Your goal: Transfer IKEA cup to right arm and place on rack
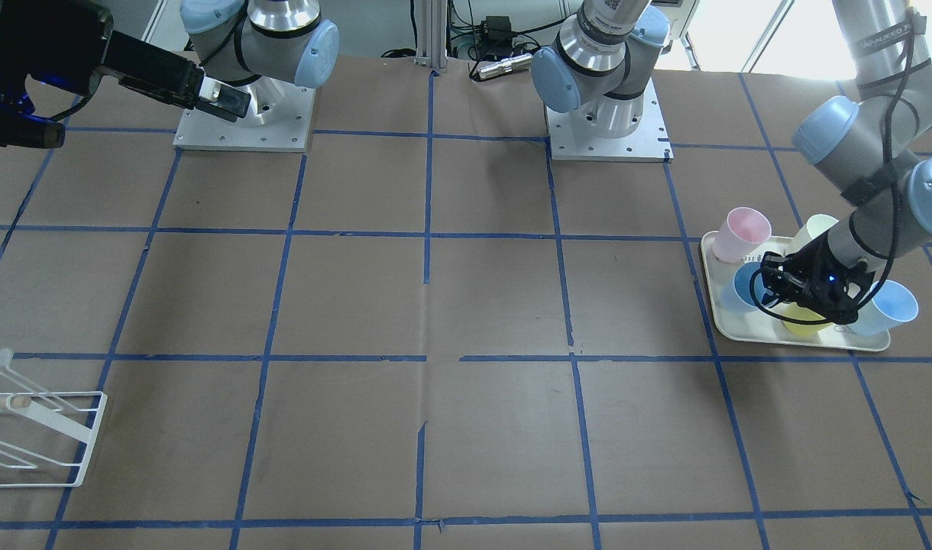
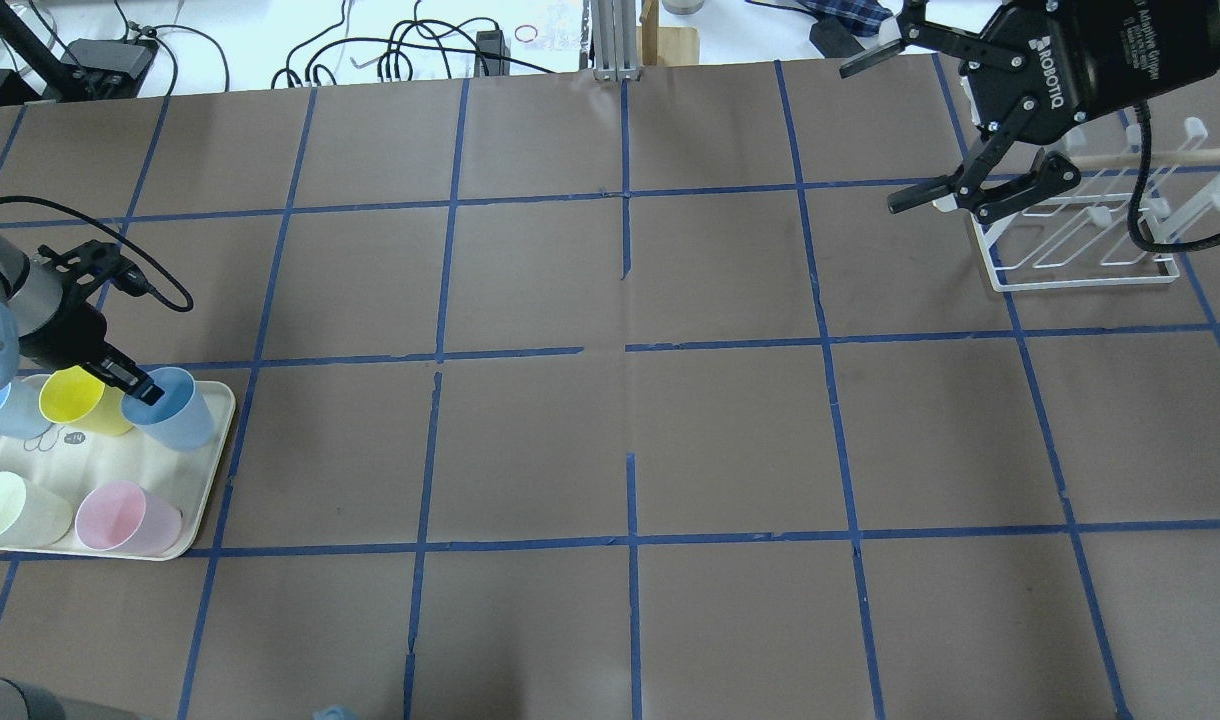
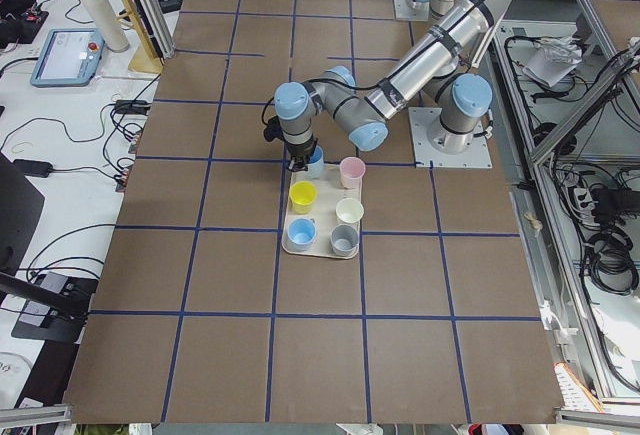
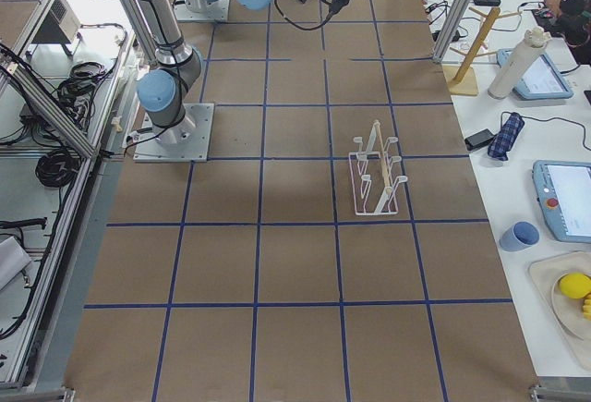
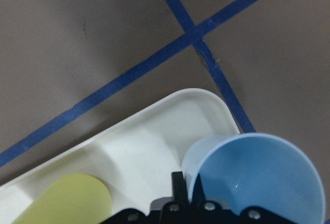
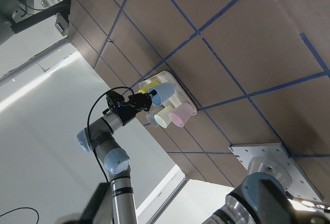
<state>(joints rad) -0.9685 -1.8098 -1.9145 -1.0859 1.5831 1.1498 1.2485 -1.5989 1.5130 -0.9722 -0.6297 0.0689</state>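
Closest to the left wrist lens, you have one black finger (image 5: 178, 184) of the left gripper (image 2: 142, 390) just outside the wall of the pale sky-blue tapered plastic cup (image 5: 258, 183). The rim is pinched. That cup stands in a corner of the cream plastic tray (image 2: 160, 470), on the left half of the brown paper-covered table (image 2: 620, 430).

Around it sit a yellow cup (image 2: 80, 400), a pink cup (image 2: 125, 520) and a pale cream cup (image 2: 10, 508). A second blue cup (image 2: 0, 415) is half covered by the left arm, and a grey cup (image 3: 343, 243) shows from the left end and the right wrist.

Your right gripper (image 2: 873, 138) hangs spread wide and empty near the operators' edge. It covers one end of the white wire rack (image 2: 1070, 240), which the front view crops.
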